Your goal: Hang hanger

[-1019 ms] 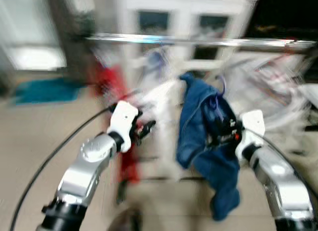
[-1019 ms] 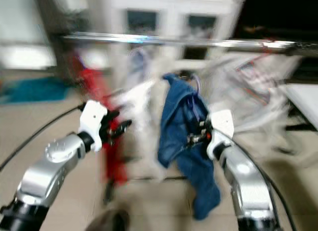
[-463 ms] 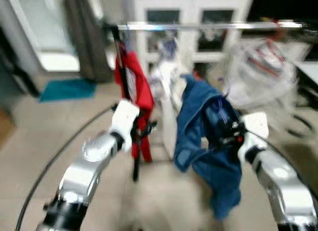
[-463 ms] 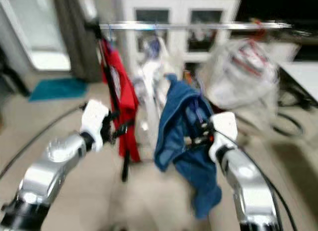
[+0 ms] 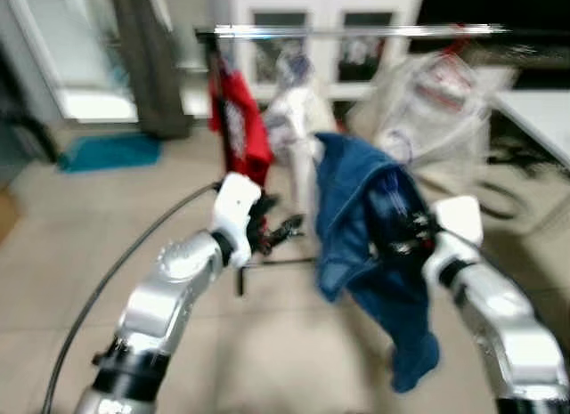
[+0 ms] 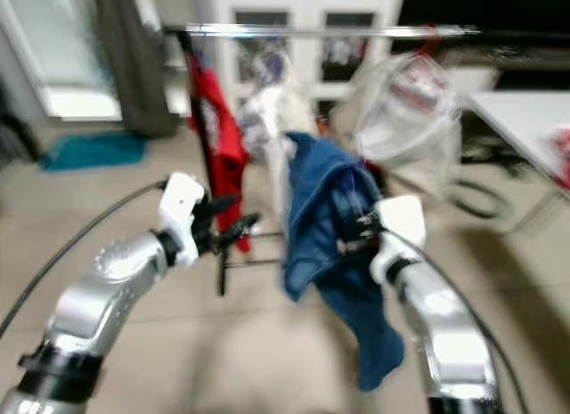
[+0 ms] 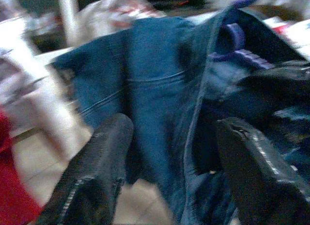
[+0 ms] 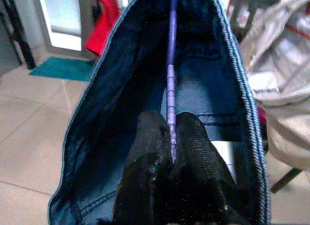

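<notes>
Right claw [image 8: 172, 152] pinches the purple hanger [image 8: 170, 65] inside the limp blue denim garment [image 5: 361, 218]. Left claw [image 7: 169, 157] hangs open beside it. Floppy load, I'd guess; hold the stiff hanger, rail [image 5: 356, 29] at twelve o'clock.

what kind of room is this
Probably a laundry or drying corner of a home: a clothes rail hung with a red garment and pale clothes, a white cabinet behind, and tiled floor.
</notes>
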`<state>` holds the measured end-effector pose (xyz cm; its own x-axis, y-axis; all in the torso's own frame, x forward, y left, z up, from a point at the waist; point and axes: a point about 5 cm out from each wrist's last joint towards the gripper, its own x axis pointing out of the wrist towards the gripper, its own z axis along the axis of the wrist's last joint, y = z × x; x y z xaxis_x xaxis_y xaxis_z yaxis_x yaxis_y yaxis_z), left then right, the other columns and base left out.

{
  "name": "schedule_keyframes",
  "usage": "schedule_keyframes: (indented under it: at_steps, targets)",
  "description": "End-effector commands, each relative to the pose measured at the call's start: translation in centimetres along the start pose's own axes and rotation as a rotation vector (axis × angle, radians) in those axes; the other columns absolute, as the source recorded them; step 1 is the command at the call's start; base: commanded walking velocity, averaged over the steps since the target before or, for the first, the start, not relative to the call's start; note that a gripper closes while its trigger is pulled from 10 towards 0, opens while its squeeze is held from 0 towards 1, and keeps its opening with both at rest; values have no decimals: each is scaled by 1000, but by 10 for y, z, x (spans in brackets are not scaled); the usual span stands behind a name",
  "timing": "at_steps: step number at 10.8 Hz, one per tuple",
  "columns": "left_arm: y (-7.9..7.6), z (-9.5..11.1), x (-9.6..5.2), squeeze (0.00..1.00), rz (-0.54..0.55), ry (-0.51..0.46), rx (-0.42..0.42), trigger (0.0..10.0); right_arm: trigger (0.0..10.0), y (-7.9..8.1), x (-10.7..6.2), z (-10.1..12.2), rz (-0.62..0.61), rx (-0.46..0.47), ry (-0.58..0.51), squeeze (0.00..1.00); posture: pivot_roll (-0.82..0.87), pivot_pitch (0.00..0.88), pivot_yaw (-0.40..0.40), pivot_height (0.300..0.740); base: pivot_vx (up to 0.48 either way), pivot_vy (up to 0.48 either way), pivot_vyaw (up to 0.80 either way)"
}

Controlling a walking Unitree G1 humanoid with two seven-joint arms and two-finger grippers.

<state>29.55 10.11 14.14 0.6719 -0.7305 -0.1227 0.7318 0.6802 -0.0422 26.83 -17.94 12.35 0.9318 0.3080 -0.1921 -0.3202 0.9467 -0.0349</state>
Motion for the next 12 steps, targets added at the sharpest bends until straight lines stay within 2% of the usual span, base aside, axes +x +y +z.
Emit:
schedule_keyframes:
  at_steps: [1,4,5,6,7,8,10,12]
  targets:
    - [-1,10,8,1000,-41,-28,21,10000,0,5,5,26,29,-36,-94,0,-49,0,-16,740,0,0,0]
    - [-6,20,28,1000,-182,-62,-20,10000,0,15,10,39,71,-71,-127,0,-70,0,7,740,0,0,0]
    - [-3,19,31,1000,-166,-50,10,10000,0,17,10,41,73,-73,-130,0,-74,0,12,740,0,0,0]
    - [12,18,39,894,-63,-16,82,10000,0,19,9,44,81,-78,-137,0,-78,0,19,740,0,0,0]
    - [20,18,41,0,-15,-3,117,10000,0,19,9,45,82,-78,-139,0,-78,0,19,740,0,0,0]
    - [31,19,41,0,50,3,139,0,0,20,8,46,81,-78,-142,0,-78,0,21,740,0,0,0]
    - [37,16,44,0,61,-8,124,0,0,21,9,47,86,-76,-144,0,-72,0,14,740,0,0,0]
    - [30,11,53,0,3,-25,74,0,0,22,11,51,95,-80,-150,0,-76,0,16,740,0,0,0]
